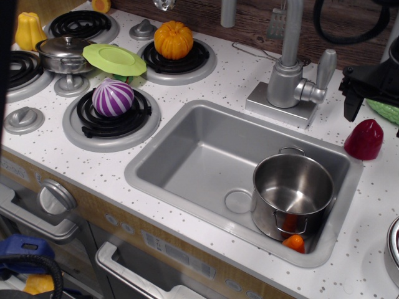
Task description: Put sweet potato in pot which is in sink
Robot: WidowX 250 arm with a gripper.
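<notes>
One claw: our gripper [374, 93] sits at the right edge; its jaws stand wide apart.
Sweet potato [364, 139]: on the counter just below the claw, outside the sink [187, 149].
Pot [292, 194]: lower left of the claw, in the sink's near right corner.

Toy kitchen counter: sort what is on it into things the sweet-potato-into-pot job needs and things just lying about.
Belongs to the job:
sweet potato, on the counter right of the sink
pot, standing in the sink
sink
gripper, above the sweet potato

Just lying about:
orange pumpkin
purple striped vegetable
green plate
lidded steel pot
small orange piece beside the pot
</notes>
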